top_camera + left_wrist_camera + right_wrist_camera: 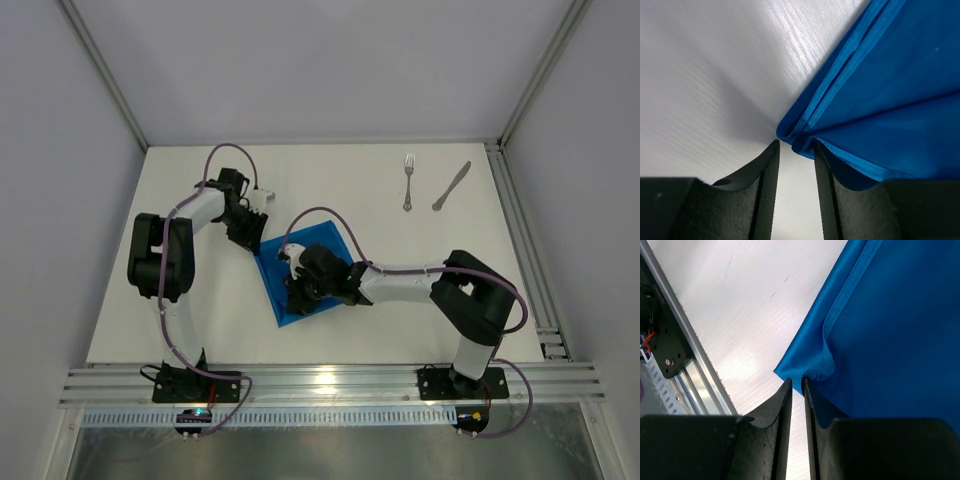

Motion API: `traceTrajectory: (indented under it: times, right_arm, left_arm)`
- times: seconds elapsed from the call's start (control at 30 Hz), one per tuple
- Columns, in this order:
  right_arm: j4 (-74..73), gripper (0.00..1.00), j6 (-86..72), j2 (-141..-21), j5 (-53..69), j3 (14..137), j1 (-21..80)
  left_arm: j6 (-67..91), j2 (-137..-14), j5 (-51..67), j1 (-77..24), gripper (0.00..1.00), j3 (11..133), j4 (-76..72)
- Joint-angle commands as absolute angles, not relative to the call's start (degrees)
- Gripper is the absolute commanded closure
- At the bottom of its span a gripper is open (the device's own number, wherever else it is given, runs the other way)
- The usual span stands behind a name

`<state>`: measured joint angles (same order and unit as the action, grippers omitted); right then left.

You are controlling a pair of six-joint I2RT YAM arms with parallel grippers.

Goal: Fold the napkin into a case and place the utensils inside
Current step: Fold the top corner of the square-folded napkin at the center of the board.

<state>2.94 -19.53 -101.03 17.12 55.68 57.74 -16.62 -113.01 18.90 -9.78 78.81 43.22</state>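
Folded napkin (272, 283) lay mid-worktop, toward the near edge; fork (408, 182) and knife (451, 187) lay near the far right corner. Left end effector (795, 146) stood open at a layered corner. Right end effector (796, 382) was nearly closed, grip uncertain. A good fold probably needs every layer pinched and edges aligned.

A robotics lab cell is indicated: a plain white desk (330, 190) is enclosed by bare pale grey panel walls (60, 150) and edged by silver aluminium profile rails (330, 383), to which a black-and-white left robot arm (165, 255) and a matching right robot arm (400, 283) are bolted.
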Motion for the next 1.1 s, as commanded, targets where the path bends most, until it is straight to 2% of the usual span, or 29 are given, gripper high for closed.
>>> traceTrajectory:
  times: [0.0, 0.07, 0.2, 0.47, 0.63, 0.67, 0.87, 0.93, 0.97, 1.07]
  right_arm:
    - [6.24, 0.8, -20.57, -101.95, 17.4, 57.48, 58.27]
    - [6.24, 0.71, -20.74, -102.3, 17.93, 57.83, 58.44]
    - [5.54, 0.61, -20.3, -102.04, 18.63, 58.8, 59.15]
    - [7.03, 0.51, -20.48, -97.48, 19.95, 57.93, 59.94]
    - [7.73, 0.45, -22.32, -95.28, 18.46, 55.02, 59.94]
    - [7.65, 0.38, -22.67, -95.19, 18.2, 54.76, 60.03]
    - [6.07, 0.39, -28.2, -88.87, 12.67, 50.63, 57.85]
    - [3.97, 0.44, -31.53, -85.62, 11.43, 47.13, 55.73]
    - [3.43, 0.51, -32.86, -81.95, 10.38, 45.72, 52.85]
    - [0.62, 0.6, -36.28, -75.96, 8.88, 40.62, 48.09]
  left_arm:
    - [-16.08, -110.4, 20.74, -10.02, 0.63, 79.36, 42.89]
    - [-16.35, -109.6, 21.53, -9.84, 0.59, 79.54, 44.03]
    - [-16.78, -106.45, 22.59, -9.67, 0.53, 79.72, 45.53]
    - [-20.91, -100.9, 33.55, -9.76, 0.48, 79.54, 50.27]
    - [-21.97, -99.76, 36.38, -9.76, 0.46, 79.19, 51.94]
    - [-22.15, -99.49, 36.73, -9.67, 0.46, 79.1, 52.2]
    - [-26.78, -96.25, 38.23, -10.8, 0.47, 75.33, 52.64]
    - [-30.3, -93.96, 36.49, -12.21, 0.48, 72.88, 53.69]
    - [-33.54, -93.17, 35.6, -14.48, 0.48, 71.9, 53.88]
    - [-38.04, -90.71, 32.18, -19.41, 0.48, 67.78, 54.57]
